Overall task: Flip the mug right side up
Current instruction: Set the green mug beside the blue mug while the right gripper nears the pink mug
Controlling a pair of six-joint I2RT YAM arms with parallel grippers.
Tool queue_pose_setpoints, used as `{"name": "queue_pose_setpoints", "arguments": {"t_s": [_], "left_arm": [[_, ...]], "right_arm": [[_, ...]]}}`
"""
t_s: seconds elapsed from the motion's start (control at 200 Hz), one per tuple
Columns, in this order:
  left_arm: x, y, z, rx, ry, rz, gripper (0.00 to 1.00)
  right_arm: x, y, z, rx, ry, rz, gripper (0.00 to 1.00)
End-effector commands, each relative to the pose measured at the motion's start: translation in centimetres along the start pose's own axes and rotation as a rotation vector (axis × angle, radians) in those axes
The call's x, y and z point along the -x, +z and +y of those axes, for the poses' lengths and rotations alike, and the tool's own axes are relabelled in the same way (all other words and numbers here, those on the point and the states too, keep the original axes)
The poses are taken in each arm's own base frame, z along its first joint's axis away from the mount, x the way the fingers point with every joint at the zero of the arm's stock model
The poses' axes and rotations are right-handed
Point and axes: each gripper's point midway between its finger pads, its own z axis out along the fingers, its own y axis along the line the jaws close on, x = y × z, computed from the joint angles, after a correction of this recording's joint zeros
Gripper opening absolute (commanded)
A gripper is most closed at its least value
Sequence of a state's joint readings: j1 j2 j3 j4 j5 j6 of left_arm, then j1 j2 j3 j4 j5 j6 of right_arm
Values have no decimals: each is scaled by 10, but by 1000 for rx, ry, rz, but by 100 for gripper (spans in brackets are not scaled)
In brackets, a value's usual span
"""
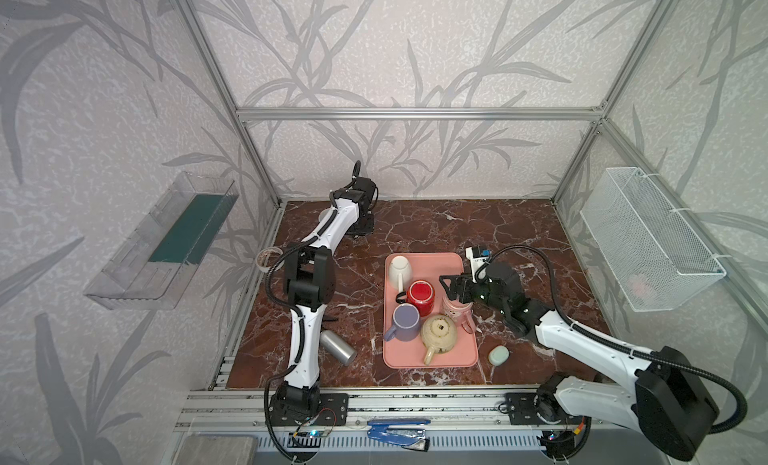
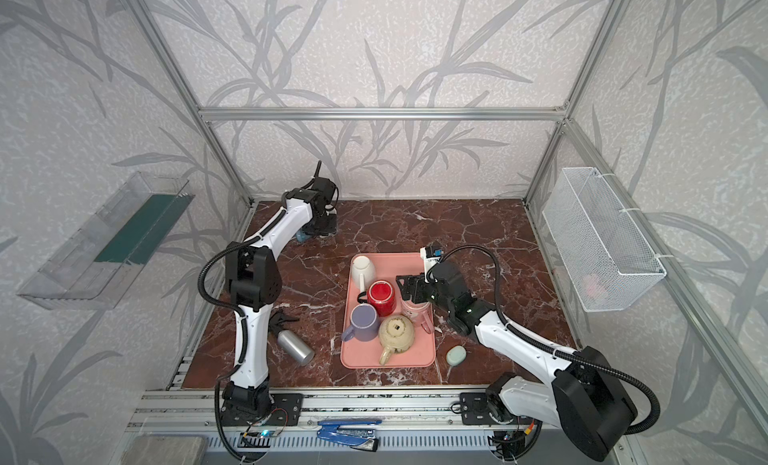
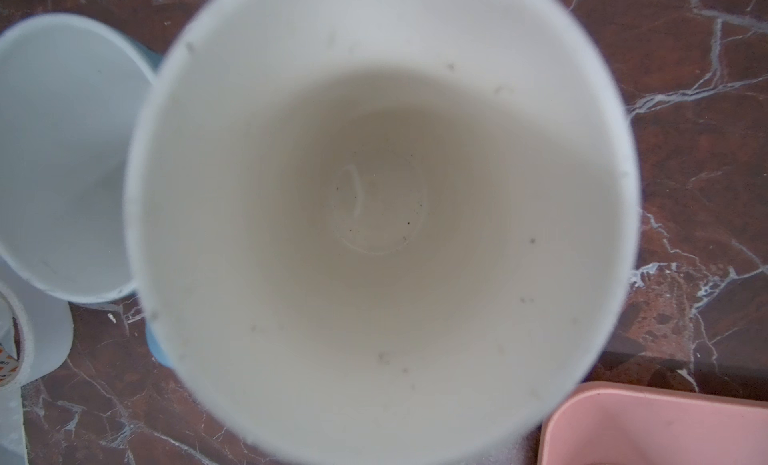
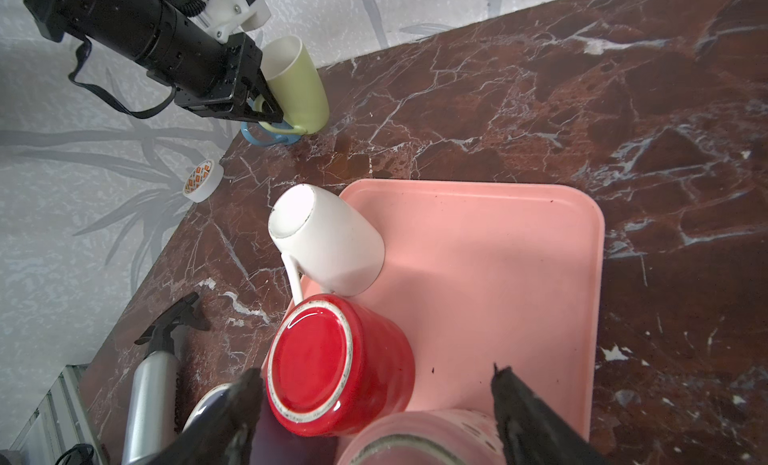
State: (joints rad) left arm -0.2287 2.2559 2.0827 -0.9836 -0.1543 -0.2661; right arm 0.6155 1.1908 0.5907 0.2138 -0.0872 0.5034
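The pink mug (image 1: 455,311) sits upside down on the pink tray (image 1: 432,263), just beside the red mug (image 1: 420,294); the right claw (image 1: 451,292) hangs over it, jaws wide apart. In the far left corner the left claw (image 4: 266,109) is pinched tight on the handle of the green mug (image 4: 297,84); that mug is mouth up.

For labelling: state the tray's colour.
Pink; the tray shows best in the right wrist view.

High top views and close wrist cameras share the tray (image 1: 432,264).
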Motion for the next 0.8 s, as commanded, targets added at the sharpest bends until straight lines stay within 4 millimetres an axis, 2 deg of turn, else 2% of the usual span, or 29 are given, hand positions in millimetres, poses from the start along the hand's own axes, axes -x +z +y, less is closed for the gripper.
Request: {"name": "queue_pose_setpoints", "arguments": {"t_s": [0.0, 0.175, 0.46, 0.795], "left_arm": [[22, -10, 4, -13, -50, -67, 0], [22, -3, 10, -12, -64, -61, 0], [24, 5, 1, -56, -67, -59, 0], [22, 12, 1, -54, -74, -46, 0]], "right_arm": [[-2, 3, 0, 4, -7, -2, 85], [-2, 5, -1, 1, -9, 0, 85], [-5, 8, -4, -10, -10, 8, 85], [-6, 9, -4, -10, -10, 11, 85]]}}
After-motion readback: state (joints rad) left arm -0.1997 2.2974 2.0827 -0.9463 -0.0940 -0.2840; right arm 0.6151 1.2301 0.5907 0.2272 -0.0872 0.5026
